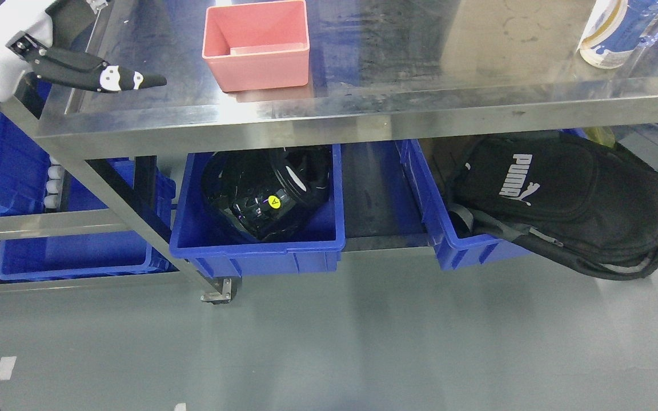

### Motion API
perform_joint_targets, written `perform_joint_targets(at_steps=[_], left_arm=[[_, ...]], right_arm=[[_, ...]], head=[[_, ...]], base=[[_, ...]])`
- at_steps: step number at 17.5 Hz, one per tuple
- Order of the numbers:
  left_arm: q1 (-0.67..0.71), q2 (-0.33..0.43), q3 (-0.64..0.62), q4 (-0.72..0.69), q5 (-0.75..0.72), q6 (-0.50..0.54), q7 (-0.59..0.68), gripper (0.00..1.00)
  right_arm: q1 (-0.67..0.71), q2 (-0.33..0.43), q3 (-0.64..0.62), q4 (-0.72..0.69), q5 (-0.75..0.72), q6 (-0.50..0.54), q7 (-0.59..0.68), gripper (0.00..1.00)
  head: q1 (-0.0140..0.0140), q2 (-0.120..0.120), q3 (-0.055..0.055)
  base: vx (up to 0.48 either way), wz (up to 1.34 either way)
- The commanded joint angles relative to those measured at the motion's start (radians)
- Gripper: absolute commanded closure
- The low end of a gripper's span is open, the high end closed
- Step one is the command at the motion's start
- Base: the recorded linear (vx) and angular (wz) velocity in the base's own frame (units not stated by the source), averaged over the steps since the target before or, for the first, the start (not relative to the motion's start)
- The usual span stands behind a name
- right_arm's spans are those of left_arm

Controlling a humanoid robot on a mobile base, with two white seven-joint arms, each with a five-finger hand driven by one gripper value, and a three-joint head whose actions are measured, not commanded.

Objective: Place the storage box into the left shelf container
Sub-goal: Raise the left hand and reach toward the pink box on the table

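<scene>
A pink storage box (256,45) stood near the steel table's front edge (363,114), upper centre. The left hand (97,74), fingers extended and empty, hovered upper left, well apart.

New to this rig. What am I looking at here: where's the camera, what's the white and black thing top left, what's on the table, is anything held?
This is one picture, taken from a camera on the head of a humanoid robot, looking down at a stainless steel table. The white arm entering at the upper left ends in the robot's left hand; its black fingers are stretched out flat over the table's left edge and hold nothing. The right arm is out of view.

On the tabletop stands a pink storage box, empty, apart from the hand. White containers show at the far right, cut off by the frame.

On the shelf below, a blue bin holds a black helmet-like object, and another blue bin to its right holds a black Puma backpack. More blue bins sit at the left.
</scene>
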Motion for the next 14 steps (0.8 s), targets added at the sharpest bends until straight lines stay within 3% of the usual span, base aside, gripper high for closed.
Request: perform_joint_targets(at_steps=[1,5,14], left_arm=[[-0.148,0.210,-0.345,0.143,-0.143,0.002,-0.075,0.00],[-0.194,0.118,-0.449,0.218,-0.198,0.005,-0.089,0.02],[-0.331,-0.214,-0.488,0.453,-0.404,0.002,-0.088,0.03]], right_arm=[[-0.006,-0.017,-0.003,-0.017,-0.002,-0.001,-0.003,0.00],[-0.006,-0.017,-0.003,-0.017,-0.002,-0.001,-0.004,0.00],[-0.006,-0.017,-0.003,-0.017,-0.002,-0.001,-0.003,0.00]], head=[[0.0000,0.000,0.000],[0.0000,0.000,0.000],[0.0000,0.000,0.000]], base=[[0.000,0.00],[0.000,0.00],[0.000,0.00]])
